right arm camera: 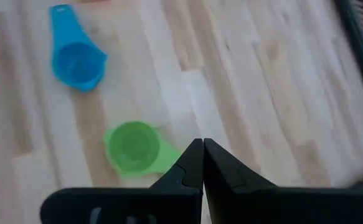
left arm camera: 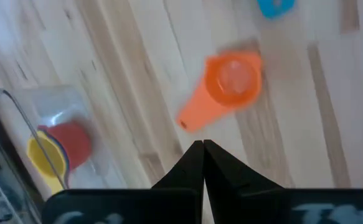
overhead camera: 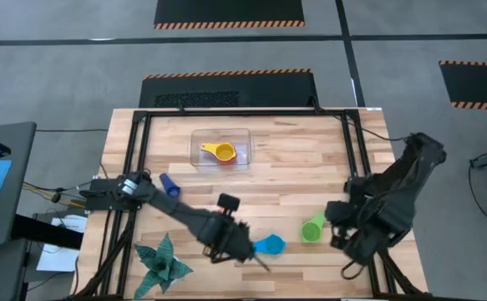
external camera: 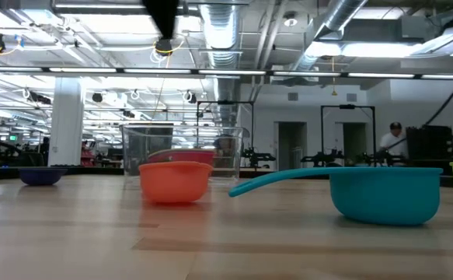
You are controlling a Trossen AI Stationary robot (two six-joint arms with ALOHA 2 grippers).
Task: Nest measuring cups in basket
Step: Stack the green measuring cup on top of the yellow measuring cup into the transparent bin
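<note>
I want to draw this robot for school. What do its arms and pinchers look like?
Both arms are black and chunky. The left arm is long, thin and jointed, with cables at its base. The right arm looks bulkier, folded up. Each end effector, left and right, has two flat black fingers that narrow to a point.

Open wood surrounds the basket [overhead camera: 220,135]; the left arm [overhead camera: 185,216] probably blocks approach from the paper plant [overhead camera: 161,266] corner.

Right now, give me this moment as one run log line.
basket: yellow cup, red cup | table: orange cup, green cup | left gripper jaws shut, empty
</note>
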